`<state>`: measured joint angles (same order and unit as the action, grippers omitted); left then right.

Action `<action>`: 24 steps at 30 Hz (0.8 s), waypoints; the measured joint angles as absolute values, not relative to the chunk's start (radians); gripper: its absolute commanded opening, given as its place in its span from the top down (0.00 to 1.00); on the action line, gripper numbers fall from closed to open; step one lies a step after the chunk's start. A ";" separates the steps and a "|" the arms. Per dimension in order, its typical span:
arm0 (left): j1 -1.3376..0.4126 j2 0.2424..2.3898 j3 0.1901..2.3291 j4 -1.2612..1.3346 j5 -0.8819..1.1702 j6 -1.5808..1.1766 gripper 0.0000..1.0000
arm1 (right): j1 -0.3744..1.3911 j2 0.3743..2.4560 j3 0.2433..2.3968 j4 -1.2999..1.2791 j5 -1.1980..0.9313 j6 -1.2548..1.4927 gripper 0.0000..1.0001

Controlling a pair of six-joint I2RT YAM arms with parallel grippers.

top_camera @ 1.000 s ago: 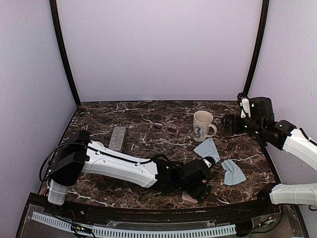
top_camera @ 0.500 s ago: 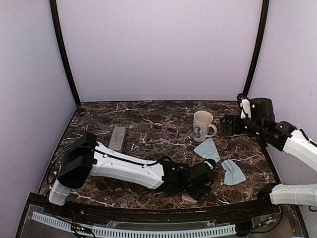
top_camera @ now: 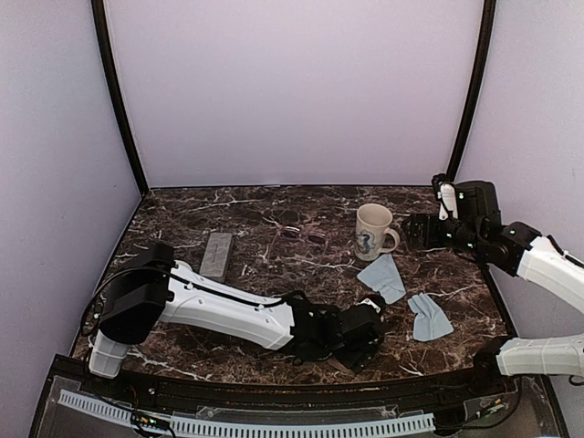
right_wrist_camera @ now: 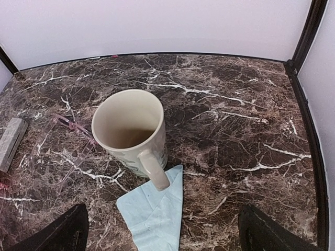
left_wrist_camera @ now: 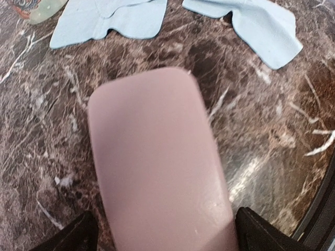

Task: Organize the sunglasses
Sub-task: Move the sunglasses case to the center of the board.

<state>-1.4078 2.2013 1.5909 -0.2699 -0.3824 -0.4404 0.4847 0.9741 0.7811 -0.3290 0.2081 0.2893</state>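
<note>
Left gripper (left_wrist_camera: 167, 235), arm stretched low, straddles a rounded pink case (left_wrist_camera: 157, 157) on veined marble (left_wrist_camera: 261, 130), fingers (left_wrist_camera: 78, 238) spread. Right gripper (right_wrist_camera: 167, 230) gapes toward a cream mug (right_wrist_camera: 131, 125); sunglasses (right_wrist_camera: 70, 124) beside, perhaps pink.

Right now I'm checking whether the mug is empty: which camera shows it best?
The right wrist view: the mug sits close and you look down into its empty inside. The top view shows it small, from outside. The left wrist view catches at most a sliver in its top left corner.
</note>
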 measured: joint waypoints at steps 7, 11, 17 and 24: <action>-1.362 2.111 1.417 -0.263 -0.345 -0.449 0.09 | 0.485 0.989 0.780 -0.327 0.189 0.295 0.00; -1.339 2.076 1.357 -0.228 -0.310 -0.423 0.04 | 0.491 0.990 0.767 -0.313 0.179 0.302 0.00; -1.317 2.062 1.333 -0.181 -0.239 -0.289 0.04 | 0.493 0.990 0.739 -0.308 0.175 0.314 0.00; -1.274 2.062 1.332 -0.168 -0.120 -0.182 0.14 | 0.497 0.991 0.735 -0.307 0.175 0.319 0.00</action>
